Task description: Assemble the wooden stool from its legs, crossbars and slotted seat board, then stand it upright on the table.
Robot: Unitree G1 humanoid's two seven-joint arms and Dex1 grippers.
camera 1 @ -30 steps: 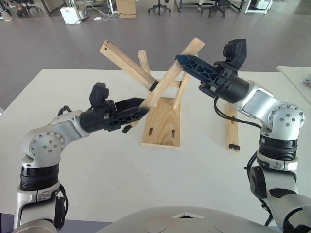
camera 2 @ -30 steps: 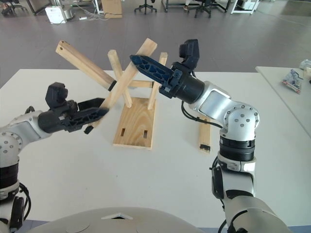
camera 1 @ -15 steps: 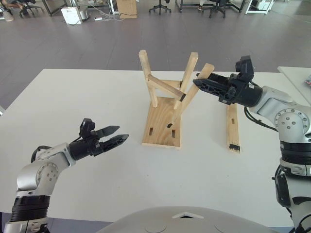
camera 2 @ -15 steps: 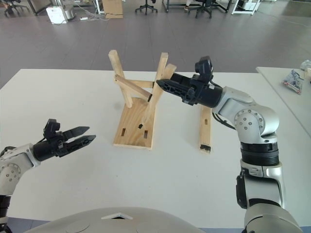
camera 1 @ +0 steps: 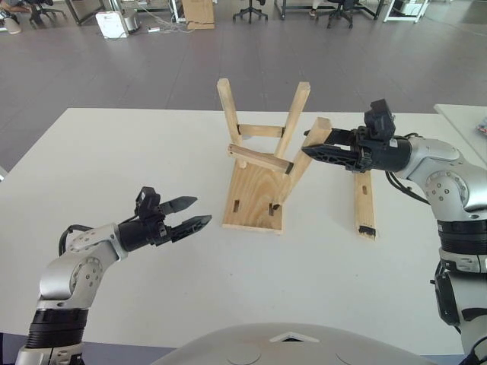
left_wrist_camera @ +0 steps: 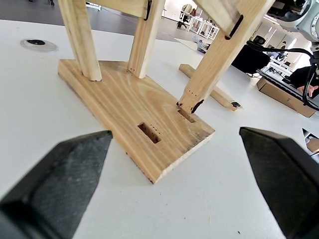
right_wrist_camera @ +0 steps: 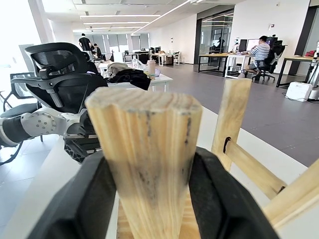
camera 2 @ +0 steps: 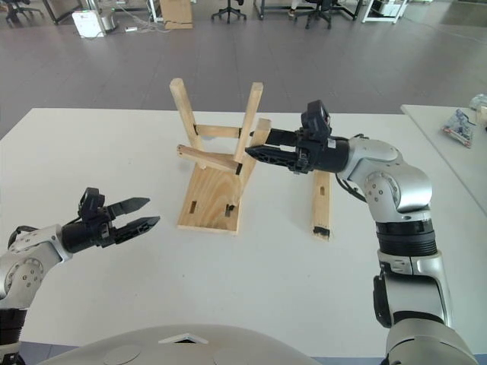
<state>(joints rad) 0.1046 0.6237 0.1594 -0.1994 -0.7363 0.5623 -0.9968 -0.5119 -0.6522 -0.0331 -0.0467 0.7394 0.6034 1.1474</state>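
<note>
Stool assembly, upside down on a white table (camera 1: pixel 114 144). The flat rectangular pale wooden slotted seat board (camera 1: pixel 251 190) lies on the table and serves as the landmark for all positions.

Two square-section wooden legs stand in the board's far slots. The left upright leg (camera 1: pixel 230 122) and the right upright leg (camera 1: pixel 294 114) both rise from the far end, and a short wooden crossbar (camera 1: pixel 261 131) joins them about halfway up.

A third wooden leg (camera 1: pixel 300 163) leans over the board's right half, tilted up and away to the right. Its lower end touches the board at the rim of the near right slot (left_wrist_camera: pixel 188 115). It is not seated there. A second crossbar (camera 1: pixel 262 158) projects from this tilted leg toward the left upright leg. The near left slot (left_wrist_camera: pixel 149 133) shows as an open rectangular hole.

A fourth wooden leg (camera 1: pixel 364 201) lies flat on the table, just right of the board and parallel to its long edge.

The right arm is extended from the board's right side, forearm roughly level. The right gripper (camera 1: pixel 308 144) clamps the upper end of the tilted leg, its black fingers (right_wrist_camera: pixel 84 199) pressed against opposite faces of the wood.

The left arm is bent, low over the table to the left of the board's near end. The left gripper (camera 1: pixel 202 211) points toward the board, apart from it. Its dark fingers (left_wrist_camera: pixel 55 184) are spread wide and grasp nothing.
</note>
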